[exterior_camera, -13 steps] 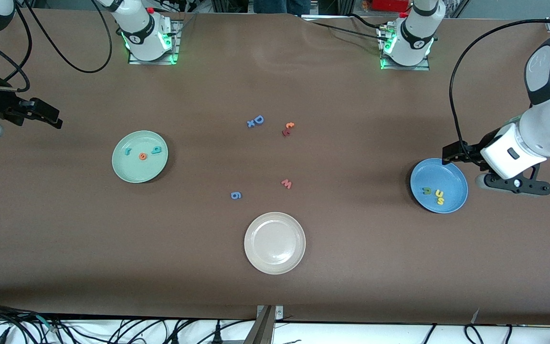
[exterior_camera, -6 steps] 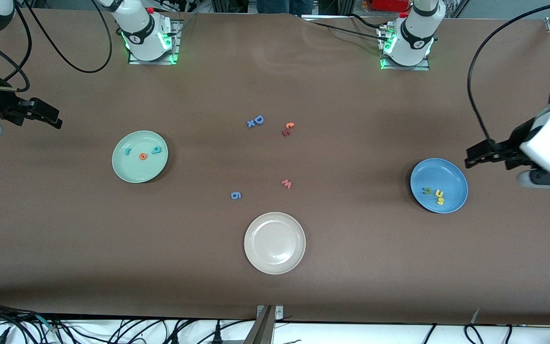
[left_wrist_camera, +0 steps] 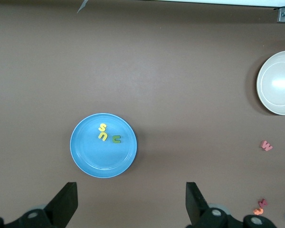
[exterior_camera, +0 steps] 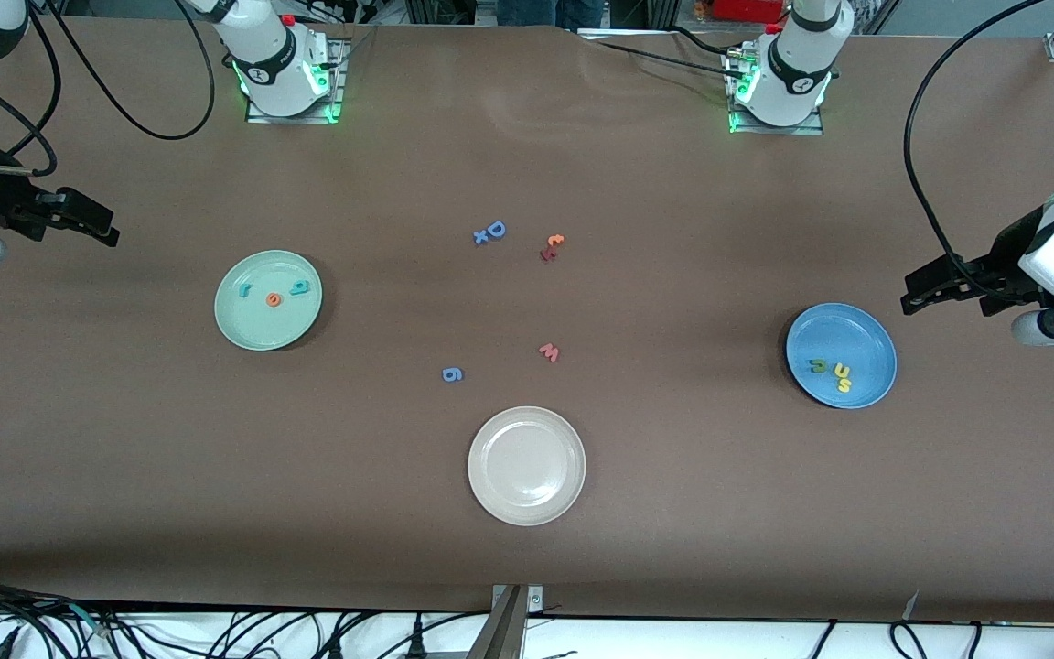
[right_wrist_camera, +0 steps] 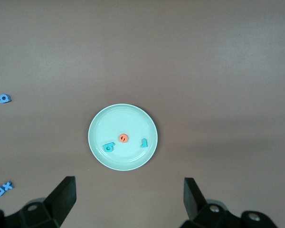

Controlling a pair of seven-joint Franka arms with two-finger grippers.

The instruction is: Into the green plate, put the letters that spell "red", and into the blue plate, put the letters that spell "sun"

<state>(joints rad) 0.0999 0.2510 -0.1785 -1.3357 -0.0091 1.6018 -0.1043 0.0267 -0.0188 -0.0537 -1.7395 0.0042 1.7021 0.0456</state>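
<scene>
Letters spelling "red" [exterior_camera: 273, 294] lie in the green plate [exterior_camera: 252, 334] and "sun" [exterior_camera: 833, 371] in the blue plate [exterior_camera: 865, 389], each nearest its own wide-open, empty gripper, right [exterior_camera: 102, 227] and left [exterior_camera: 919, 291]

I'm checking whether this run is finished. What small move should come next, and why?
Probably none beyond parking both arms: teal r, orange e and teal d lie in the green plate, and s, u, n in the blue plate. The left gripper and right gripper are open and empty.
</scene>
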